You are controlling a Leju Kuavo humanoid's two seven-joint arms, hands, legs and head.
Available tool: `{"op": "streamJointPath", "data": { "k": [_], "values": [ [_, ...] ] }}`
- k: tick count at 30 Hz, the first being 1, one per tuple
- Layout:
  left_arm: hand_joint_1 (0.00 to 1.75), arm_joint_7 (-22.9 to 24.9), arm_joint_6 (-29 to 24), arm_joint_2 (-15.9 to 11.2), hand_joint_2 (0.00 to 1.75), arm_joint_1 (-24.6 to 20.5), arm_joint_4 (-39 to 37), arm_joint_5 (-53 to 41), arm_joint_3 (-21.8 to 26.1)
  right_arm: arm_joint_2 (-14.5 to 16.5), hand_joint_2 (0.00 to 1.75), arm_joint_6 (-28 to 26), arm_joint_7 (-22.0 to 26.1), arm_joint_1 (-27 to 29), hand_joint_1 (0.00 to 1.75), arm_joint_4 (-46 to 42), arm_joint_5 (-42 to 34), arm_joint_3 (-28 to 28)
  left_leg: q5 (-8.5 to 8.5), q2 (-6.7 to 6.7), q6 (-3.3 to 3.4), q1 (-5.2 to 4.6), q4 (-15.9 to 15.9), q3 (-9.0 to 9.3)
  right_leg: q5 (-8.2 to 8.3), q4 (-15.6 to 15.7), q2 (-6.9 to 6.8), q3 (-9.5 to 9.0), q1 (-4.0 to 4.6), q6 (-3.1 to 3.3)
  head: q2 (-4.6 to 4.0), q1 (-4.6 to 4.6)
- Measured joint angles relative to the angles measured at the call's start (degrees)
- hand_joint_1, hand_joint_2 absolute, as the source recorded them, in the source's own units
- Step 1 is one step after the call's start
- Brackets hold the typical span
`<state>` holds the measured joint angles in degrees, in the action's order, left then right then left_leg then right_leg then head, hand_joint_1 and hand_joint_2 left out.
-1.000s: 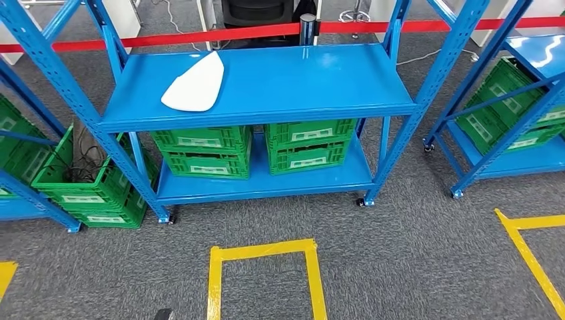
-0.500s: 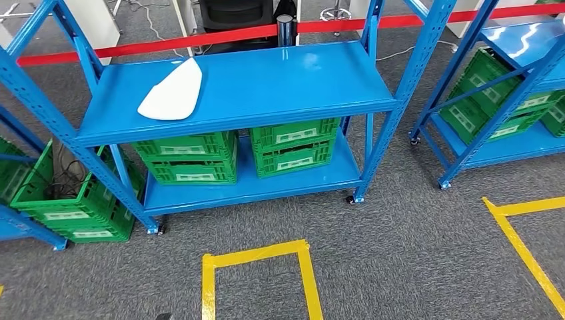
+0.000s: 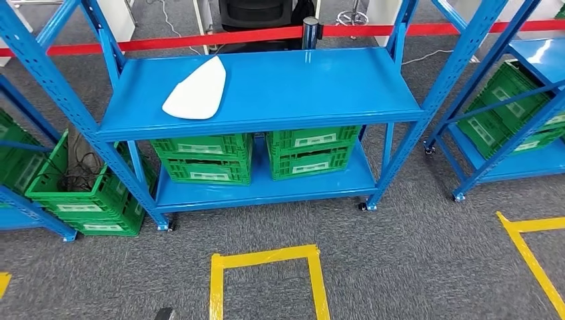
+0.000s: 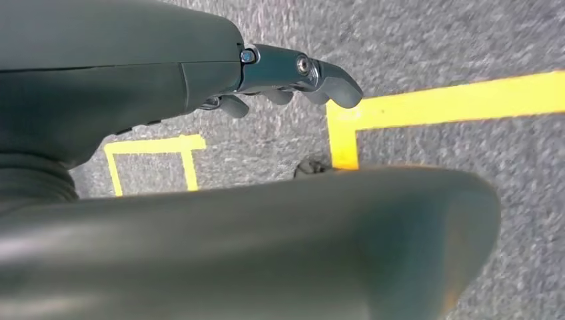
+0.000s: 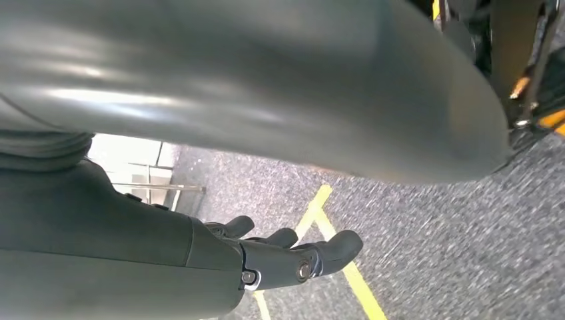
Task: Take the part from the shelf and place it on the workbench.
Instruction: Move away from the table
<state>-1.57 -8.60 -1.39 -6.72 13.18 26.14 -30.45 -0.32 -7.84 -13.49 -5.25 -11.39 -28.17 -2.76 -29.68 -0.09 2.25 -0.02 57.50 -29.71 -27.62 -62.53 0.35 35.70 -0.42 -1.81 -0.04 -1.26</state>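
On the shelf's [image 3: 280, 100] top board, far left, lies the white part [image 3: 196, 92]. Left hand [image 4: 293, 77] and right hand [image 5: 286, 257] hang empty, fingers loosely apart.

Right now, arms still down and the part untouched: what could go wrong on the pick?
1. The white part lies flat on the upper shelf near the left upright, so the arm may clip that post while reaching.
2. The part looks thin and smooth; flat on the shelf it gives fingers little to get under and could slide rather than lift.
3. Both hands, left and right, hang over the floor, so the robot probably has to step nearer.
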Motion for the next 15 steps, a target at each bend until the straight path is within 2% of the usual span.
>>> {"op": "streamJointPath", "data": {
  "k": [1,2,4,6,7,9,10,11,12,13,14,15],
  "values": [
    [0.00,0.0,0.0,0.0,0.00,0.0,0.0,0.0,0.0,0.0,0.00,0.0,0.0,-0.1,0.00,0.0,0.0,0.0,-0.29,0.06,-0.22,-0.08,0.0,0.05,0.66,2.6,-0.11,-1.37,0.24,0.43,0.00,-0.09],
    [0.00,0.0,0.0,0.0,0.00,0.0,0.0,0.1,0.0,-0.1,0.00,0.0,0.0,-0.2,0.00,0.0,0.0,0.0,-0.51,0.14,-0.48,-0.09,0.0,-0.07,0.64,3.9,-0.17,-2.19,0.47,0.75,0.00,-0.08],
    [0.00,0.0,0.0,0.0,0.00,-0.1,0.0,0.1,0.0,-0.1,0.00,0.0,0.1,-0.3,0.00,0.0,-0.1,0.0,-0.72,0.28,-1.05,-0.01,-0.2,0.18,0.39,4.5,-0.13,-2.98,0.59,1.11,0.00,-0.05],
    [0.00,0.0,-0.1,0.0,0.00,-0.2,0.0,0.2,0.0,-0.1,0.00,0.0,0.1,-0.2,0.00,0.0,-0.1,0.0,-1.47,0.27,-1.63,0.05,0.8,0.14,0.56,5.4,-0.10,-3.79,0.27,1.56,0.00,0.09],
    [0.00,0.0,-0.2,0.0,0.00,-0.2,0.0,0.3,0.0,-0.1,0.00,0.0,0.1,-0.2,0.00,0.0,-0.2,0.0,-2.54,0.23,-1.91,0.10,3.0,-0.77,0.63,5.9,-0.13,-4.22,0.03,1.77,0.00,0.29],
    [0.00,0.0,-0.2,0.0,0.00,-0.2,0.0,0.3,0.0,-0.1,0.00,0.0,0.1,-0.2,0.00,0.0,-0.2,0.0,-5.35,0.17,-2.36,0.41,10.2,-4.96,0.49,6.1,-0.15,-4.62,-0.16,2.01,0.00,0.81],
    [0.00,0.0,-0.2,0.0,0.00,-0.1,0.0,0.3,0.0,-0.1,0.00,0.0,0.1,-0.2,0.00,0.0,-0.2,0.0,-6.27,0.17,-2.52,0.57,13.8,-7.32,0.33,6.1,-0.09,-4.69,-0.21,2.03,0.00,1.00],
    [0.00,0.1,-0.2,0.0,0.00,0.0,0.0,0.3,0.0,0.0,0.00,0.0,0.1,-0.2,0.00,0.0,-0.2,0.0,-6.18,0.18,-2.63,0.69,15.7,-9.01,0.13,6.1,-0.01,-4.87,-0.27,1.97,0.00,1.21],
    [0.00,0.1,-0.2,-0.1,0.00,0.0,0.0,0.4,0.0,0.0,0.00,0.0,0.1,-0.2,0.00,0.0,-0.2,0.0,-4.98,0.18,-2.70,0.79,15.7,-9.70,-0.13,6.1,0.07,-5.15,-0.36,1.83,0.00,1.45],
    [0.00,0.1,-0.2,-0.1,0.00,0.0,0.0,0.4,0.0,0.0,0.00,0.0,0.1,-0.1,0.00,0.0,-0.2,0.0,-2.80,0.19,-2.73,0.86,13.4,-9.23,-0.44,6.1,0.14,-5.57,-0.46,1.62,0.00,1.71],
    [0.00,0.1,-0.2,-0.1,0.00,0.0,-0.1,0.4,0.0,0.0,0.00,0.0,0.1,-0.1,0.00,0.0,-0.3,-0.1,-0.20,0.19,-2.74,0.92,9.6,-7.89,-0.78,6.1,0.18,-6.05,-0.56,1.35,0.00,1.98],
    [0.00,0.1,-0.2,-0.1,0.00,0.0,-0.1,0.5,0.0,0.0,0.00,0.0,0.1,-0.1,0.00,0.0,-0.3,-0.1,1.70,0.18,-2.71,0.91,5.6,-6.28,-1.21,6.0,0.20,-6.25,-0.53,0.99,0.00,2.26]
  ]
}}
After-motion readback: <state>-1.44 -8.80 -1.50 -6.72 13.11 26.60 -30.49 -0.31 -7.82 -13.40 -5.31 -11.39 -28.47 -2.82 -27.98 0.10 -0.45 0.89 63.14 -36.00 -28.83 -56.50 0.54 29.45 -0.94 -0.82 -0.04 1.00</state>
